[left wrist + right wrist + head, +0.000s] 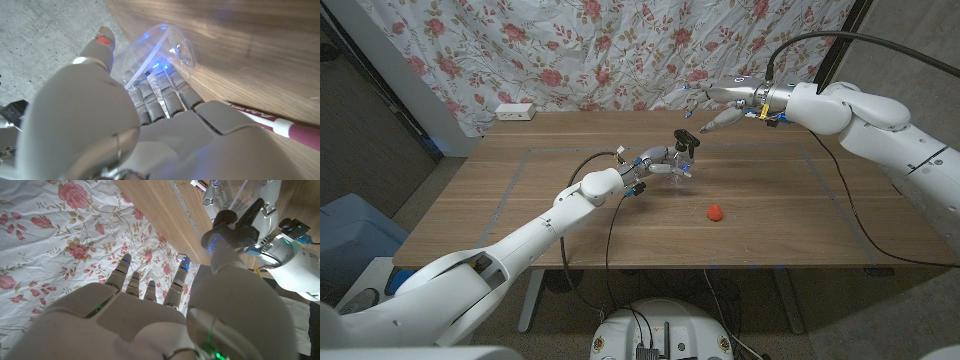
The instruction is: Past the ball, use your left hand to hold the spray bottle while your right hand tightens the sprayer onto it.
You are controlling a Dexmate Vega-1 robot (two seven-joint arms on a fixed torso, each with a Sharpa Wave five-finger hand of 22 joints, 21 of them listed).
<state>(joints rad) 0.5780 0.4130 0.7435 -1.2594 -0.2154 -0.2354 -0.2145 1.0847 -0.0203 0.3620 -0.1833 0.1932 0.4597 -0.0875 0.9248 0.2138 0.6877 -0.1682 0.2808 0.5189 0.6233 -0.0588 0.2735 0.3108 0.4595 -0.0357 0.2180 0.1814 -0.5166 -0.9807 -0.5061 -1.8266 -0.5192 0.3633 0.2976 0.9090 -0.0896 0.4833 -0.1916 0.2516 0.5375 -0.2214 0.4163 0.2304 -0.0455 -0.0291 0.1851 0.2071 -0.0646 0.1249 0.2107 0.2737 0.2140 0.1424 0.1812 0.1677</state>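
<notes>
Left hand (655, 160) grips the clear spray bottle (672, 166) beyond the red ball (716, 211); right hand (720, 105) hangs above the bottle, fingers spread, near the black sprayer (686, 138).

Left wrist view: we judge the bottle (160, 50) light, slick, crushable; hold its body.

Right wrist view: open room above the sprayer (235, 220).

both arms wear smooth white rounded shells. left hand (655, 160): grey metallic fingers, blue lights, thin black cable looping from the wrist. right hand (720, 100): silver segmented fingers, yellow wrist tag, thick black cable arching off.
</notes>
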